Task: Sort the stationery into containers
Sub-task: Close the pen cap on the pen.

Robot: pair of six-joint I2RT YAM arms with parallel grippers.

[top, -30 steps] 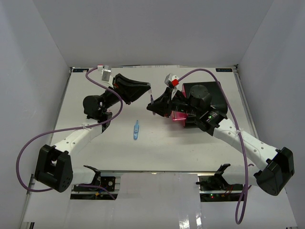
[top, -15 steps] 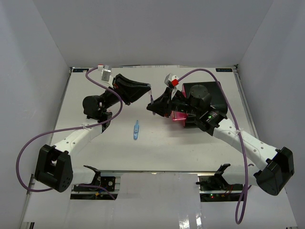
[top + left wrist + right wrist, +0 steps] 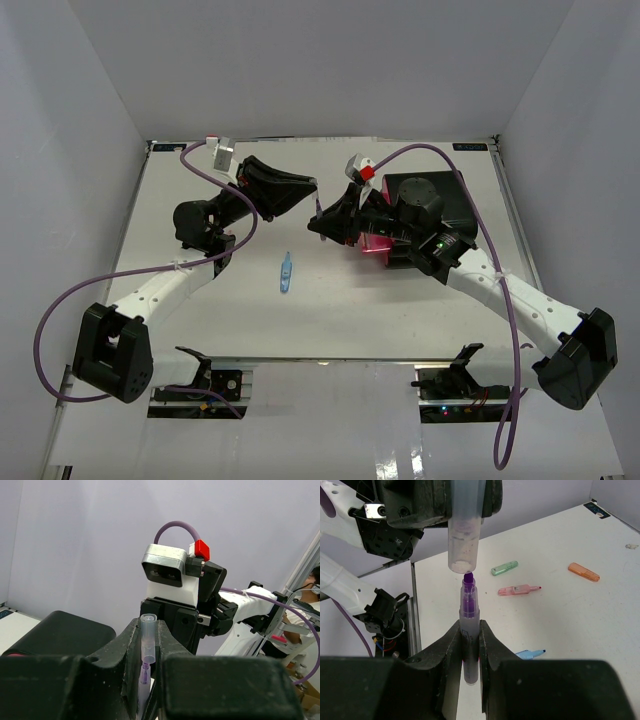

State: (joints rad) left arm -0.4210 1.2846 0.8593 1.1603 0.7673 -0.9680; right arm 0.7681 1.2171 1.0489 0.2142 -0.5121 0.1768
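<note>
My left gripper is shut on a clear pen cap, seen from below in the right wrist view. My right gripper is shut on a purple-tipped pen body and holds it upright, its tip just at the cap's open mouth. Both meet in mid-air left of the black cabinet, whose pink drawer stands open. A light-blue piece lies on the table. Green, pink and orange items lie beyond.
The right arm's wrist camera faces my left gripper closely. White walls enclose the table on three sides. Both arm bases sit at the near edge.
Almost nothing has changed; the right gripper has stayed close to the left gripper, keeping the pen tip at the cap.
</note>
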